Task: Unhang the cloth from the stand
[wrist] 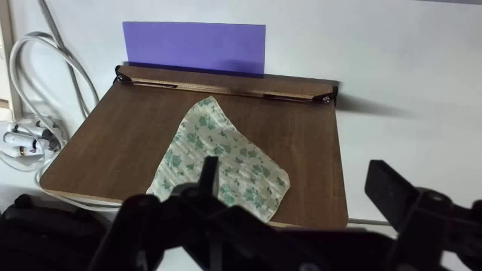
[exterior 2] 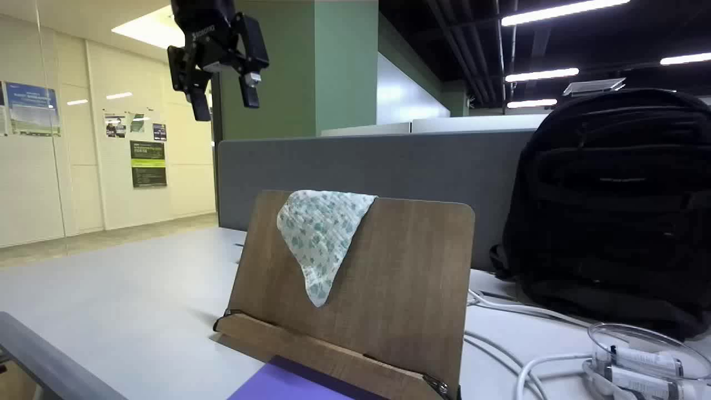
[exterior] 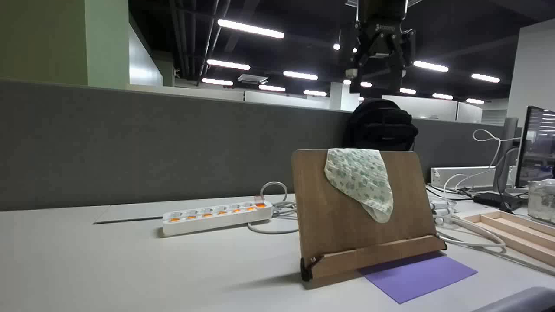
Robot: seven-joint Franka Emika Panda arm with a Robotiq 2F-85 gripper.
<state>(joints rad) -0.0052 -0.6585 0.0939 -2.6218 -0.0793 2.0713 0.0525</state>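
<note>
Hanging over the stand (exterior: 347,223), cloth (exterior: 362,180) below spread gripper (exterior 2: 226,106).

Your site presents as an office: you have a grey partition (exterior: 173,147) along the bench (exterior: 108,268), a monitor (exterior: 539,145), a power strip (exterior: 217,223), ceiling lights (exterior: 251,29) and background posters (exterior 2: 148,164).

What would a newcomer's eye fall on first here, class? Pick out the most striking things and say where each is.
The eye would probably fall first on the green-patterned cloth, hanging over the top edge of the tilted brown stand. Next comes the vivid purple sheet, flat on the white table at the stand's foot. Higher up, the black fingers hang spread apart in the air, not touching the cloth.
</note>
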